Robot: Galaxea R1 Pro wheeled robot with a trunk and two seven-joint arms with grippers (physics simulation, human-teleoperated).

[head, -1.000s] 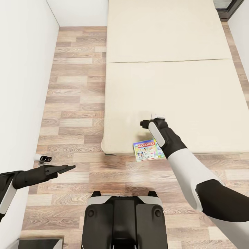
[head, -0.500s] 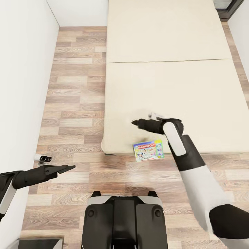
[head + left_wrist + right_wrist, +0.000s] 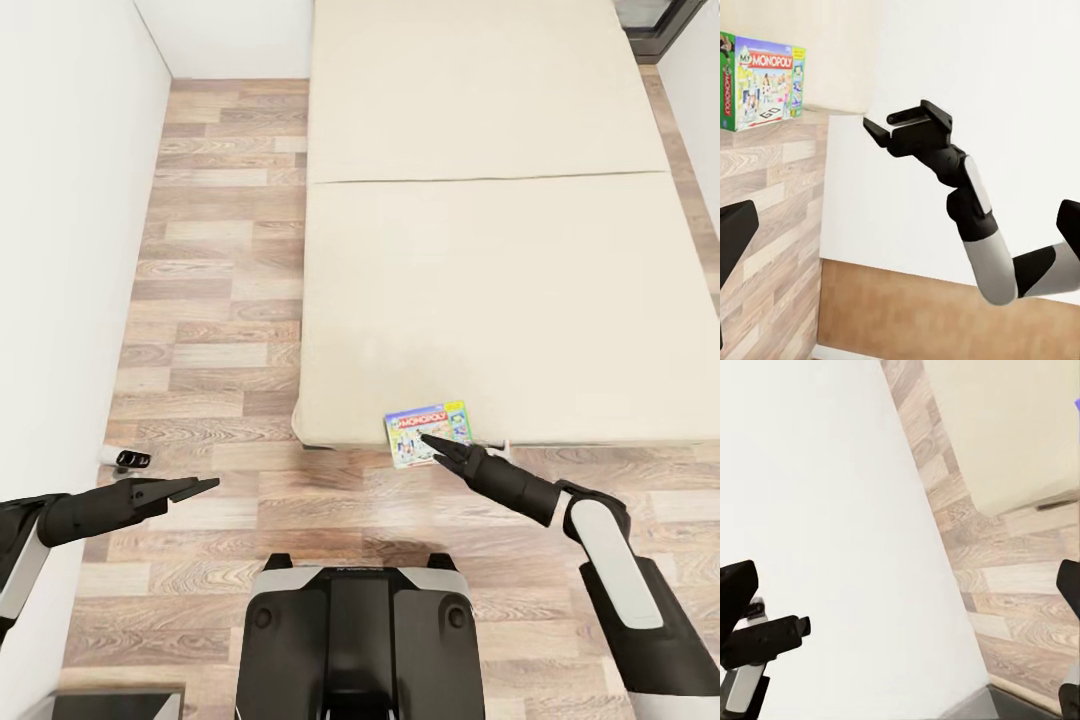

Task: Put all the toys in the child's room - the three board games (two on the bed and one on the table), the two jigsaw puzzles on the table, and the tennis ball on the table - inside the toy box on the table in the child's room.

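A red "MONOPOLY" logo is being shown on the green-and-white board game [image 3: 429,433], which is lying flat at the near edge of the cream bed [image 3: 500,250], overhanging it slightly. The right gripper [image 3: 437,443] is being held spread open, its tips clear of the box's front edge. The left gripper [image 3: 190,487] is being held released over the wood-plank floor [image 3: 210,300], beside a white wall [image 3: 60,250].

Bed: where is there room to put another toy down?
Nearly all of the bed is bare, from the seam across its middle to the far end. The one busy spot is the near edge, where the Monopoly box lies with the right gripper held clear of it.
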